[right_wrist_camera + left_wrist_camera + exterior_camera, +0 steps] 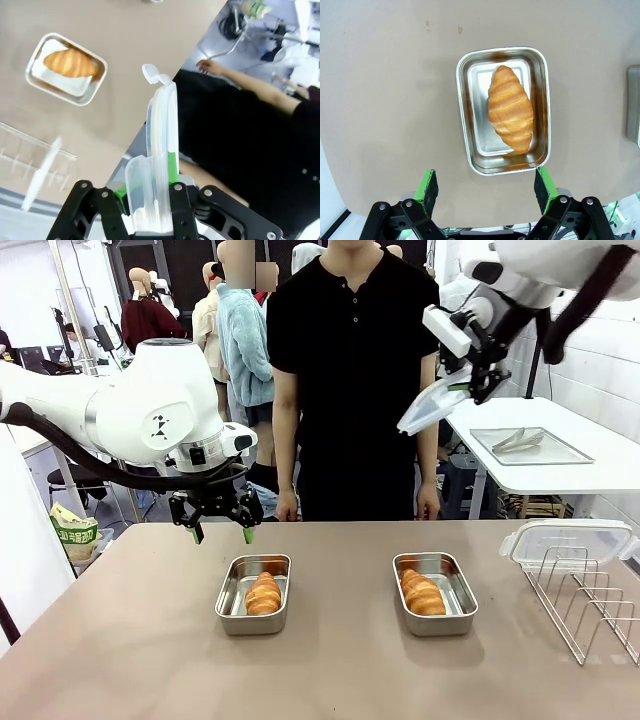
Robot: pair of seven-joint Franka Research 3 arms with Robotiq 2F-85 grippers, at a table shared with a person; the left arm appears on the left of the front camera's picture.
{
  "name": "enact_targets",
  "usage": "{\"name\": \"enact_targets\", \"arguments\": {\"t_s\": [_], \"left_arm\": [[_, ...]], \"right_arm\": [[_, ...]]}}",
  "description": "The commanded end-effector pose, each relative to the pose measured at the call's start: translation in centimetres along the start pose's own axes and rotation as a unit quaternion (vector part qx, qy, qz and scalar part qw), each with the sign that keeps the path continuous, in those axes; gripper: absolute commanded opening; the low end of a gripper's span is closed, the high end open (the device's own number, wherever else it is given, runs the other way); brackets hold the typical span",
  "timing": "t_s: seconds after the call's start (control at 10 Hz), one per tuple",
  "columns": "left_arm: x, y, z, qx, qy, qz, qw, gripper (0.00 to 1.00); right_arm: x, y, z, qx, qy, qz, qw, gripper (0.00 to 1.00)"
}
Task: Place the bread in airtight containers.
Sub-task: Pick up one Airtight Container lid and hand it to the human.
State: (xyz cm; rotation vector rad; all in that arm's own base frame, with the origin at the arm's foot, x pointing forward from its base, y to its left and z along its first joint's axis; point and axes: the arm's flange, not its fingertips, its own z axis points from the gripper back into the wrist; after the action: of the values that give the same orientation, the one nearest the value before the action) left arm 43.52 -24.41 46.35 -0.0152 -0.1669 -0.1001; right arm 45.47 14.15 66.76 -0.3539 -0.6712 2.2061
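Beige table [120,650] carries two steel tubs, well apart, with a person standing at its far side. One croissant [264,593] lies in the left container [252,625], another croissant [422,592] in the right container [440,626]. Just behind and above the left tub hovers the left gripper [223,535], fingers spread wide and empty. High on the right, the right gripper [462,390] is clamped on a translucent lid [428,410]. A second lid [565,540] rests atop the wire rack [590,610].
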Motion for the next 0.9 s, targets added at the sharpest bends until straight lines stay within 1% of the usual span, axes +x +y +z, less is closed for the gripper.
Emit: {"name": "enact_targets", "arguments": {"t_s": [0.0, 0.1, 0.3, 0.4, 0.5, 0.8], "left_arm": [[0.0, 0.0, 0.1, -0.001, -0.001, 0.002, 1.000, 1.00], [0.0, 0.0, 0.1, -0.001, -0.001, 0.002, 1.000, 1.00], [0.0, 0.0, 0.1, -0.001, -0.001, 0.002, 1.000, 1.00], [0.0, 0.0, 0.1, -0.001, -0.001, 0.002, 1.000, 1.00], [0.0, 0.0, 0.1, -0.001, -0.001, 0.002, 1.000, 1.00], [0.0, 0.0, 0.1, -0.001, -0.001, 0.002, 1.000, 1.00]], "right_arm": [[-0.9, -1.9, -1.2, -0.019, -0.052, 0.018, 0.998, 0.00], [-1.2, -3.0, -2.2, -0.020, -0.073, 0.019, 0.997, 0.00], [-1.4, -3.6, -3.2, -0.013, -0.085, 0.017, 0.996, 0.00], [-1.5, -3.4, -3.2, -0.008, -0.080, 0.007, 0.997, 0.00], [-0.7, -3.2, -3.6, -0.017, -0.072, 0.010, 0.997, 0.00], [-0.7, -3.2, -3.6, -0.017, -0.072, 0.010, 0.997, 0.00]]}}
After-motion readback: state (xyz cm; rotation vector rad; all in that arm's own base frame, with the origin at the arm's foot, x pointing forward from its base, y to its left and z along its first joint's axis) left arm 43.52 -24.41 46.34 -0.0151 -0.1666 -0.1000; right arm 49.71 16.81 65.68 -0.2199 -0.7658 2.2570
